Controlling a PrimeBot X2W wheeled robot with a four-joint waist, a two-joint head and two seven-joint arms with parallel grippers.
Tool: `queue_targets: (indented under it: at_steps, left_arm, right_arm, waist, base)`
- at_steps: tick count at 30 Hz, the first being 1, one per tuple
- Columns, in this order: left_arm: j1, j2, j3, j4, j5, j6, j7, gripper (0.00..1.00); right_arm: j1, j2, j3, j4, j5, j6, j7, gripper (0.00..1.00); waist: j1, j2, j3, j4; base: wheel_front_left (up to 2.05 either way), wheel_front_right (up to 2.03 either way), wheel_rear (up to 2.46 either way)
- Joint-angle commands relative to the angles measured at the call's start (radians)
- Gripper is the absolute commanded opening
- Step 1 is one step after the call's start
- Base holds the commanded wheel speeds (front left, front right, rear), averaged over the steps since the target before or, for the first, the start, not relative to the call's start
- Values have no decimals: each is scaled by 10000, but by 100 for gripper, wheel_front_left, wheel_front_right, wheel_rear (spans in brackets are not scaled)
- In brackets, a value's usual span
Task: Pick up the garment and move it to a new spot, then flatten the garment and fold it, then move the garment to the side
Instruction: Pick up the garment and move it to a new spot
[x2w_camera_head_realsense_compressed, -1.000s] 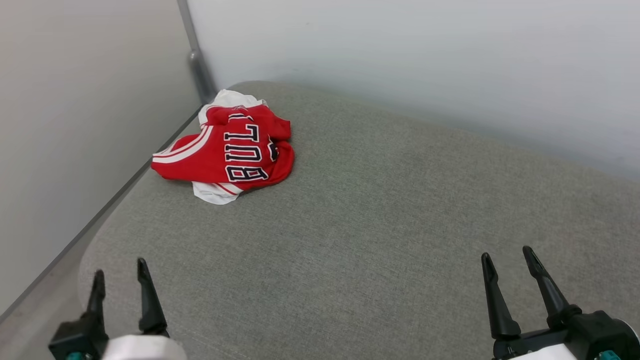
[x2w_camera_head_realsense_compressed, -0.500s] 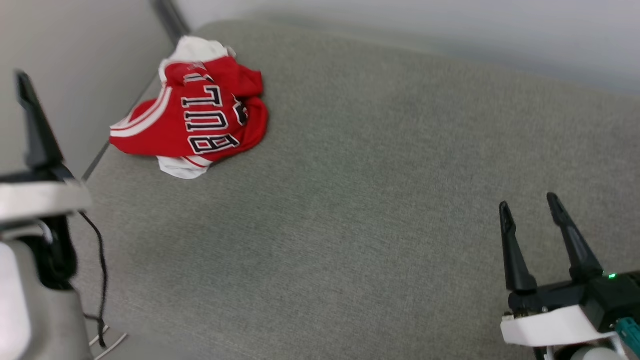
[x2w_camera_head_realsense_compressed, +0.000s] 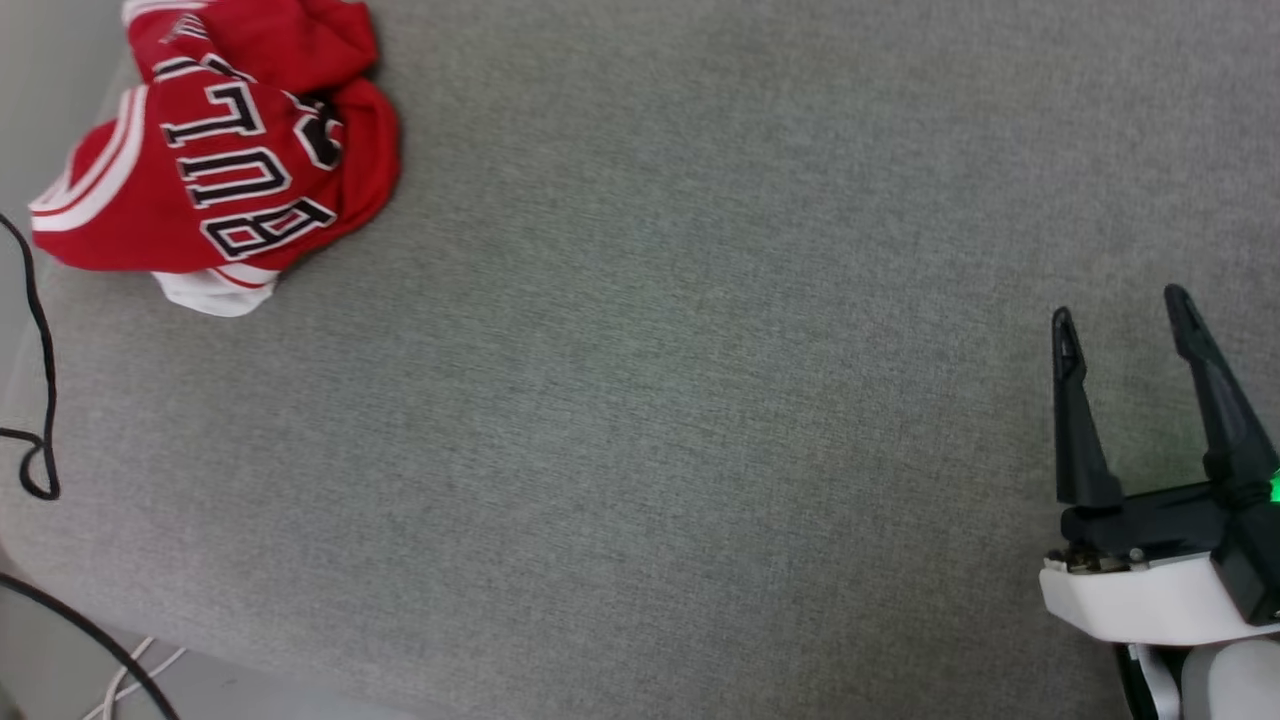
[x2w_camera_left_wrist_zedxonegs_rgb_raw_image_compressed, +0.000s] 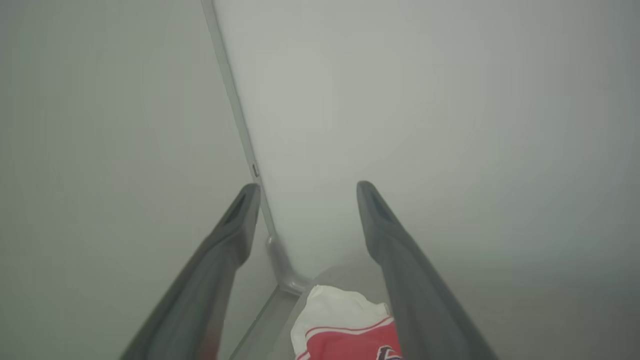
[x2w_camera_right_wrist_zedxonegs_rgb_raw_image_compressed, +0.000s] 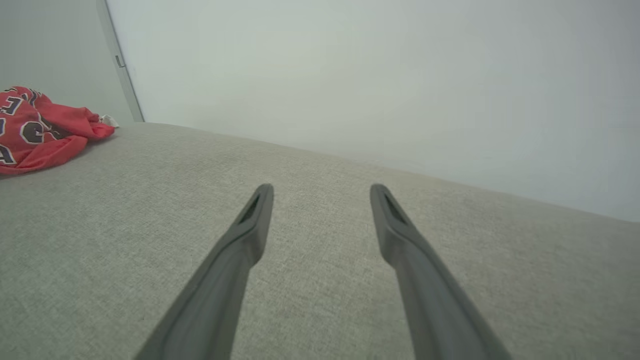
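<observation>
garment (x2w_camera_head_realsense_compressed: 220, 170): crumpled in a red heap at the far left corner of the grey cushion (x2w_camera_head_realsense_compressed: 700, 400), lettering up, white cloth poking out at its near edge; not yet picked up.
why it lies so: it is bunched close to the wall corner, so I judge it needs carrying to open cushion before any flattening can work.
left gripper (x2w_camera_left_wrist_zedxonegs_rgb_raw_image_compressed: 308, 186): jaws spread wide, holding nothing. It points toward the corner post (x2w_camera_left_wrist_zedxonegs_rgb_raw_image_compressed: 240, 125), with the heap's white edge low between my fingers, which looks like the approach for the first pick.
right gripper (x2w_camera_head_realsense_compressed: 1118, 305): released and empty, low over bare cushion, well apart from the garment. I think it is parked clear to give the left arm room.
doubt: the left wrist view is hazy, so I cannot tell how far above the cloth I am.
next: lower the left gripper and pinch a top fold.
</observation>
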Motion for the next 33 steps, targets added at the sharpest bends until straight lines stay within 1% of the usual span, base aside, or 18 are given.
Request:
queue_targets:
  at_steps: [1, 5, 9, 14, 16, 19, 21, 23, 25, 28, 29, 30, 31, 33]
  left_arm:
    - [-326, 436, -591, 424, -571, -10, 685, 100]
    - [-753, 1320, -1846, 900, -2005, -11, 2231, 100]
    - [-818, 2040, -3075, 1003, -3637, -8, 3849, 100]
    - [-511, 2727, -4435, 903, -5678, -9, 6062, 100]
    - [-457, 3014, -4796, 853, -6294, -7, 6631, 100]
    - [-284, 3130, -5324, 1021, -7232, -9, 7532, 100]
    - [-250, 3162, -5658, 1170, -7646, -8, 8093, 100]
    - [-279, 3110, -5967, 1355, -7849, -9, 8391, 100]
    - [-285, 2887, -6355, 1526, -7979, -10, 8667, 100]
    - [-317, 2744, -6640, 1648, -8021, -10, 8764, 100]
    - [-376, 2717, -6787, 1682, -8000, -10, 8785, 96]
    - [-429, 2716, -6902, 1688, -7965, -11, 8734, 14]
    - [-492, 2728, -6966, 1697, -8012, -11, 8686, 0]
    - [-688, 2839, -7046, 1690, -8081, -18, 8504, 0]
  right_arm:
    - [-229, -121, -16, -175, -89, -3, -27, 100]
    - [-348, -215, 26, -461, -142, -3, -28, 100]
    - [-436, -322, 97, -754, -153, -3, -26, 100]
    - [-537, -476, 217, -989, -159, -3, -28, 100]
    - [-573, -489, 213, -1061, -168, -3, -26, 100]
    - [-590, -505, 237, -1085, -183, -3, -26, 100]
    - [-605, -520, 257, -1074, -191, -3, -28, 100]
    - [-646, -533, 267, -1096, -196, -3, -28, 100]
    - [-656, -539, 278, -1122, -204, -3, -26, 100]
    - [-662, -549, 314, -1122, -217, -3, -26, 100]
    - [-676, -549, 330, -1103, -221, -3, -28, 100]
    - [-690, -546, 341, -1077, -218, -3, -26, 100]
    - [-707, -541, 380, -1043, -199, -3, -28, 100]
    - [-739, -524, 433, -994, -152, -3, -28, 100]
  waist:
    - [-3, 0, 504, -290]
    - [-3, 0, 811, -441]
    - [-3, 0, 1077, -557]
    - [-3, 0, 1447, -749]
    - [-3, 0, 1595, -838]
    - [-3, 0, 1780, -954]
    - [-3, 0, 1870, -998]
    - [-3, 0, 1959, -1021]
    - [-3, 0, 2023, -1028]
    - [-3, 0, 2059, -1020]
    - [-3, 0, 2058, -1014]
    - [-3, 0, 2049, -1004]
    - [-3, 0, 2017, -999]
    - [-3, 0, 1894, -972]
  base:
    - [0, 0, 0]
    - [0, 0, 0]
    - [0, 0, 0]
    - [0, 0, 0]
    - [0, 0, 0]
    - [0, 0, 0]
    - [0, 0, 0]
    - [0, 0, 0]
    - [0, 0, 0]
    - [0, 0, 0]
    - [0, 0, 0]
    - [0, 0, 0]
    - [0, 0, 0]
    - [0, 0, 0]
